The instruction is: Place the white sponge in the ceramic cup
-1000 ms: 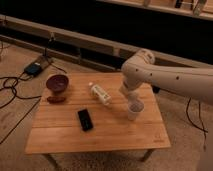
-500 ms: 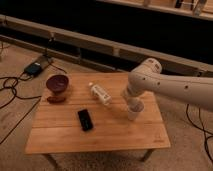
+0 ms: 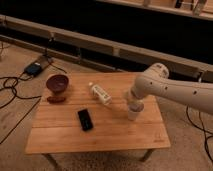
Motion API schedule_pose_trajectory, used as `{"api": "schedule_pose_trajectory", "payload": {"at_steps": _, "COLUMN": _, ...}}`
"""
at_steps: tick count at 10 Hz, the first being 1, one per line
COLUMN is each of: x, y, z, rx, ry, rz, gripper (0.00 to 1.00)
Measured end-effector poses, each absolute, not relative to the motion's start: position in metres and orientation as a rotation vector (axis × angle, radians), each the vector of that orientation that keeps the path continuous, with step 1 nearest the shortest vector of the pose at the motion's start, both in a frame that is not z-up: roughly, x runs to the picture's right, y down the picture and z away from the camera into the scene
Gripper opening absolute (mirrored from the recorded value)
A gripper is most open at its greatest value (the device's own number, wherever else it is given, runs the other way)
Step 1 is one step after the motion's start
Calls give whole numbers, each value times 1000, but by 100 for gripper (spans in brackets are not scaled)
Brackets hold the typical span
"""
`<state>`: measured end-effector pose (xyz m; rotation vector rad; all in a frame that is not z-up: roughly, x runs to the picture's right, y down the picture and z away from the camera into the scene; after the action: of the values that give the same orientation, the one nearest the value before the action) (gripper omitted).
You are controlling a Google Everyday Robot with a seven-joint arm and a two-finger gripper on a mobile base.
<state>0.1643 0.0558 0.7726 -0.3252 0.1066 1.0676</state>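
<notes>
Camera view: gripper (image 3: 134, 103) sits directly over the ceramic cup (image 3: 133, 113) near the right side of the wooden table (image 3: 100, 135). White sponge hidden; grip state cannot be told. Clear bottle (image 3: 100, 93), maroon bowl (image 3: 57, 83), black phone (image 3: 85, 119) lie to the left.

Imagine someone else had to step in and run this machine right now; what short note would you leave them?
Gripper: at the end of the white arm, right above the small white ceramic cup; I cannot tell how its jaws stand.
Cup: upright on the right part of the wooden slatted table.
White sponge: not visible anywhere on the table; it may be in the gripper or already in the cup, hidden by the arm.
Also on the table: dark maroon bowl, clear bottle with white label, flat black rectangular device.
Done: arm brought to the cup.
Left: confirm the sponge is inside, then lift away.
</notes>
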Motion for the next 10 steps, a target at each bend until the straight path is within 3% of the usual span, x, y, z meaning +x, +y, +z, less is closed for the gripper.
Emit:
{"api": "schedule_pose_trajectory", "payload": {"at_steps": 2, "x": 167, "y": 59, "z": 774, "rx": -323, "ry": 97, "rz": 1074, "gripper": 11}}
{"api": "schedule_pose_trajectory", "payload": {"at_steps": 8, "x": 168, "y": 61, "z": 783, "rx": -322, "ry": 43, "rz": 1120, "gripper": 74}}
{"api": "schedule_pose_trajectory", "payload": {"at_steps": 10, "x": 171, "y": 64, "z": 785, "rx": -324, "ry": 29, "rz": 1144, "gripper": 80}}
